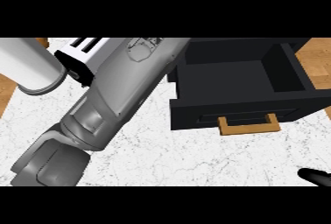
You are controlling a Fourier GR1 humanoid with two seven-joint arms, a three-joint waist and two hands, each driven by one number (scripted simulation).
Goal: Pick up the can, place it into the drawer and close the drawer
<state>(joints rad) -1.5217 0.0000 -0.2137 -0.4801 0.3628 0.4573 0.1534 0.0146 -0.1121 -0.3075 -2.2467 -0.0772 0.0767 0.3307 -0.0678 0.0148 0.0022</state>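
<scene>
The counter (194, 153) has a white marbled top with fine grey veining, and it covers most of the near and middle ground. At the far left stands a large white cylinder (29, 65) with a grey rim at its near end, and just to its right sits a white appliance (81, 54) with black slots on top, partly hidden. Brown wood-toned surface (318, 54) shows at the far right and again as a strip (6, 89) at the left edge, beyond the marbled top.

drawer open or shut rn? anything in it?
Open: the black drawer is pulled out, its handle toward the robot. The visible inside shows no can; the forearm hides part.
</scene>
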